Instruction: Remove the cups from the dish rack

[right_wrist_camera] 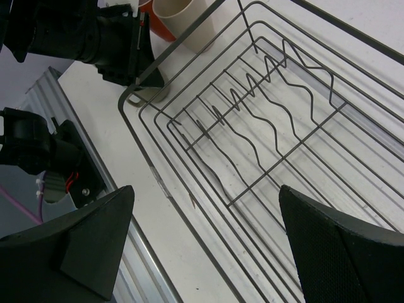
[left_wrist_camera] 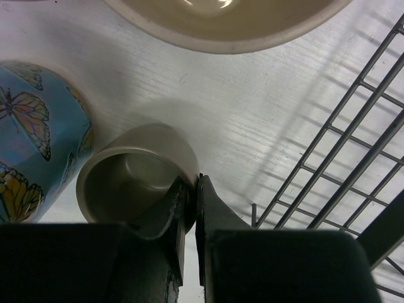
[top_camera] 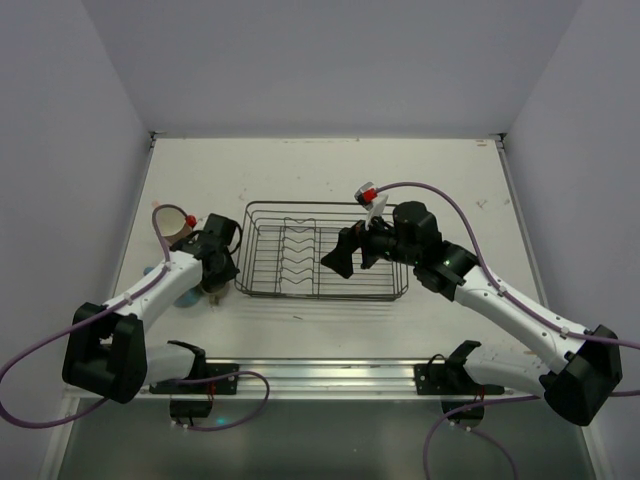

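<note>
The black wire dish rack (top_camera: 320, 297) sits mid-table with no cups inside it. Left of it, my left gripper (top_camera: 212, 275) (left_wrist_camera: 191, 186) is shut on the rim of the small olive-grey cup (left_wrist_camera: 129, 183), one finger inside and one outside. That cup stands upright on the table beside the rack's wires (left_wrist_camera: 353, 158). A light blue butterfly cup (left_wrist_camera: 35, 139) stands close on its left and a beige cup (left_wrist_camera: 221, 22) (top_camera: 177, 222) just beyond. My right gripper (top_camera: 352, 255) (right_wrist_camera: 208, 246) hangs open over the rack (right_wrist_camera: 265, 120), holding nothing.
In the right wrist view an orange cup (right_wrist_camera: 158, 22) and the beige cup (right_wrist_camera: 183, 16) stand past the rack's left end, behind the left arm (right_wrist_camera: 107, 38). A metal rail (top_camera: 320, 375) runs along the near table edge. White walls enclose the table.
</note>
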Robot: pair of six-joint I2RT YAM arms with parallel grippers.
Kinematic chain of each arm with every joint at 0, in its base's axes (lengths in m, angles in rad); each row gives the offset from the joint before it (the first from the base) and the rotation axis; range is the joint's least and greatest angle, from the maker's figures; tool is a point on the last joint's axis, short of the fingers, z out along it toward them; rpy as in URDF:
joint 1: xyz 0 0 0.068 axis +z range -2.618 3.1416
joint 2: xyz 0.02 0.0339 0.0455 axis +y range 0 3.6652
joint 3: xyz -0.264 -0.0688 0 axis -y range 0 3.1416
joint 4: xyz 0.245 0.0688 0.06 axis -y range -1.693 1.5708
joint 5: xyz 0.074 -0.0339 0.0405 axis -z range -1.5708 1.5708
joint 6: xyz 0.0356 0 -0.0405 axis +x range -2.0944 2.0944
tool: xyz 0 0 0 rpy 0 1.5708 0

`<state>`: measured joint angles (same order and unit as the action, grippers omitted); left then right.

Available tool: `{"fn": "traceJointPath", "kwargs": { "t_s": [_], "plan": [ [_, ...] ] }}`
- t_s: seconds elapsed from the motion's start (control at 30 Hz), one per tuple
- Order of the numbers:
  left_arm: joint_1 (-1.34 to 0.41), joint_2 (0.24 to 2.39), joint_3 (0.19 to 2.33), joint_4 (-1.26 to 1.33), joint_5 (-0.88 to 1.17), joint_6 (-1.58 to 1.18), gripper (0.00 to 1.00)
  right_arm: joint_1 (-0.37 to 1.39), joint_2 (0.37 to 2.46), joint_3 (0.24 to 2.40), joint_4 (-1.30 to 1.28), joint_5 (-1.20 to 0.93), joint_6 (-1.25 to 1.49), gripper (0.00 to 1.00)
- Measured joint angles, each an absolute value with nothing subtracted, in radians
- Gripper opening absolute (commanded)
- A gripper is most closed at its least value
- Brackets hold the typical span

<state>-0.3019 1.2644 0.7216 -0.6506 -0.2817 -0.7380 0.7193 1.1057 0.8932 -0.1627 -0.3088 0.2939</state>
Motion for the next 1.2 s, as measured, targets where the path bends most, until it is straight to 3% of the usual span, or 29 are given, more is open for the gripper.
{"fn": "traceJointPath", "kwargs": {
  "t_s": [0.23,0.67,0.83,1.2],
  "plan": [
    [-0.307,1.261,0.722,-0.656,-0.297,-0.752,0.22,0.719,1.106,0.893,-0.160,-0.310,0.294,0.99],
    [-0.318,1.247,0.722,-0.685,-0.314,-0.774,0.30,0.719,1.106,0.892,-0.157,-0.331,0.294,0.99],
    [-0.319,1.213,0.722,-0.721,-0.319,-0.783,0.40,0.719,1.107,0.892,-0.157,-0.332,0.294,0.99],
    [-0.323,1.161,0.768,-0.759,-0.326,-0.794,0.41,0.719,1.108,0.892,-0.157,-0.332,0.294,0.99]
  ]
}}
